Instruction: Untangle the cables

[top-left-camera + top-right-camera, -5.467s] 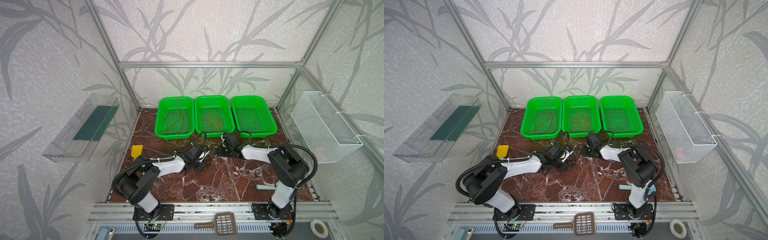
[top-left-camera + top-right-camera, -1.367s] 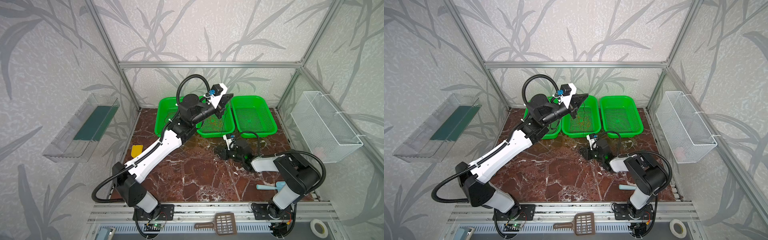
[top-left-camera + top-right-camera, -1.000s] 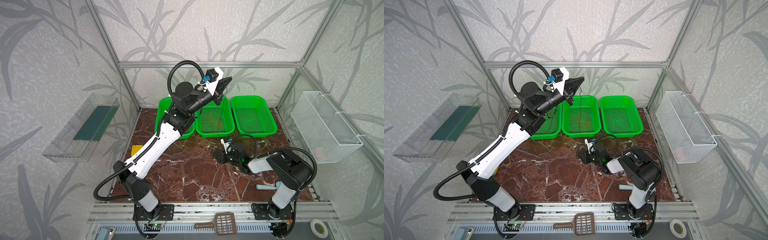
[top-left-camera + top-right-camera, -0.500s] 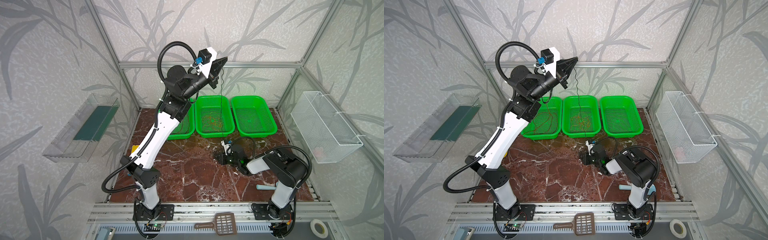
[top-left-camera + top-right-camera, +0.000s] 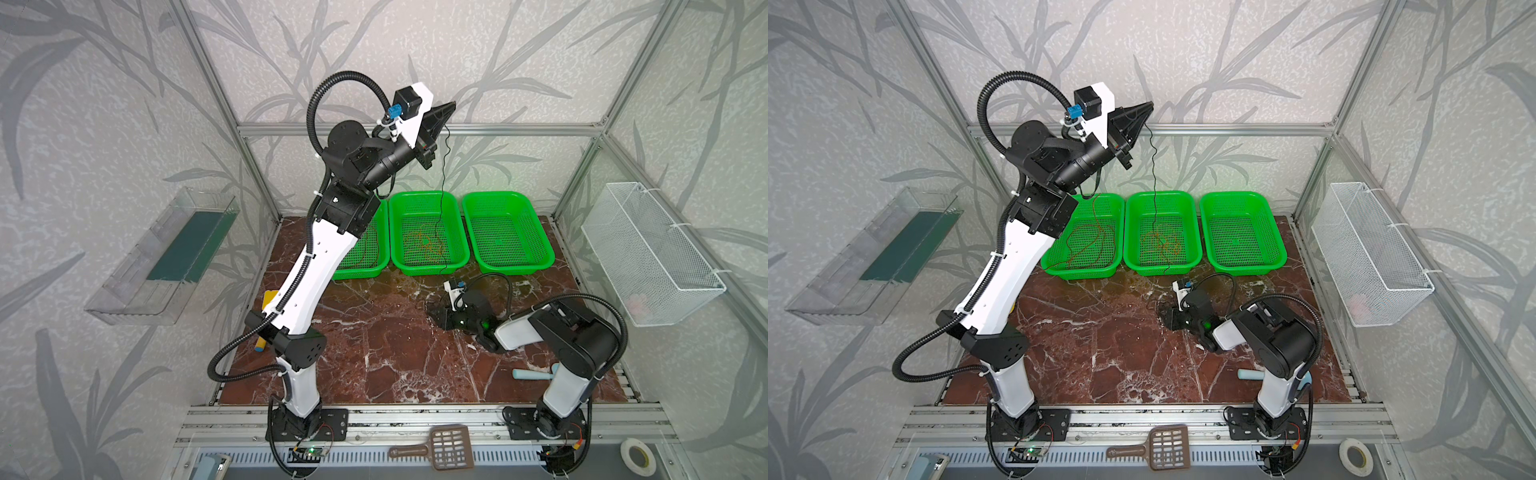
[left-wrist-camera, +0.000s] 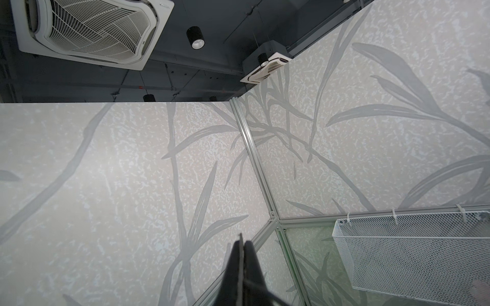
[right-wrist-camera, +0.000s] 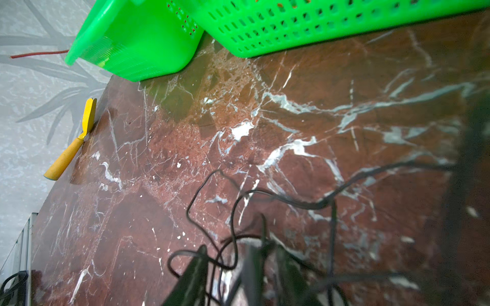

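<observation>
The left gripper, high up, is pinched shut on the black cable, which hangs near-vertical past the middle green basket to loops at the low right gripper, whose jaws are partly open

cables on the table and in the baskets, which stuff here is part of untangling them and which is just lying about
Job: black cable pinched in the left gripper, red-brown cable, orange cable, green baskets.
Lying about: yellow scraper, brown scoop, tape roll, pale blue tool, white wire basket.
</observation>
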{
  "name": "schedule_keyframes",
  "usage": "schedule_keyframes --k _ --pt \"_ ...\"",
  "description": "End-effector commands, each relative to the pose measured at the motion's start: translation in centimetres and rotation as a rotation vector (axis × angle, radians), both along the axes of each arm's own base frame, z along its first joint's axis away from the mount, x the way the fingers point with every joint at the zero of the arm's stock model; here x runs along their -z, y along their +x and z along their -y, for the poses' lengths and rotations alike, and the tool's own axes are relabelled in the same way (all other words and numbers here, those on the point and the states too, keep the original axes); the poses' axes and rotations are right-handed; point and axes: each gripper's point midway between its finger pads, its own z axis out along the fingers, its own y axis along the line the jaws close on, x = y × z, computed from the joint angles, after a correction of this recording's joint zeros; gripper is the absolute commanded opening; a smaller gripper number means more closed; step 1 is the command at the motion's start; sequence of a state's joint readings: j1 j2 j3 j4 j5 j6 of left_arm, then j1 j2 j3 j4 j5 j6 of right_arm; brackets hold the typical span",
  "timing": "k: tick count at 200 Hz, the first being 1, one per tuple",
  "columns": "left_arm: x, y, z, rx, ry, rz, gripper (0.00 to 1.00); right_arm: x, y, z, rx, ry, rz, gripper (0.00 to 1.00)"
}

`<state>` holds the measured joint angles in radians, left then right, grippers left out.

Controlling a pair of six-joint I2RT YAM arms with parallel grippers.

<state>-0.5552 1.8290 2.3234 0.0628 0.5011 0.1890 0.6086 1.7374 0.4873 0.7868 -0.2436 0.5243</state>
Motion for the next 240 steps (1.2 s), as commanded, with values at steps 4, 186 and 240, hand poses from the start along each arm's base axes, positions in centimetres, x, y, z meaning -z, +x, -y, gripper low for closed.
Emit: schedule_keyframes --k 4,186,240 --pt "0.8 -0.7 -0.3 0.012 0.010 0.006 0.00 -4.2 0.1 0.3 -0.040 -0.038 0.167 0.51" --pt "1.1 -2.0 -1.2 -0.001 0.023 0.010 0.00 -6.8 -0.1 4.9 -0.030 -0.329 0.090 0.71" --pt "1.1 -2.3 -2.1 -0.050 0.047 0.021 0.00 -6.1 -0.5 7.8 0.055 -0.496 -0.059 0.72"
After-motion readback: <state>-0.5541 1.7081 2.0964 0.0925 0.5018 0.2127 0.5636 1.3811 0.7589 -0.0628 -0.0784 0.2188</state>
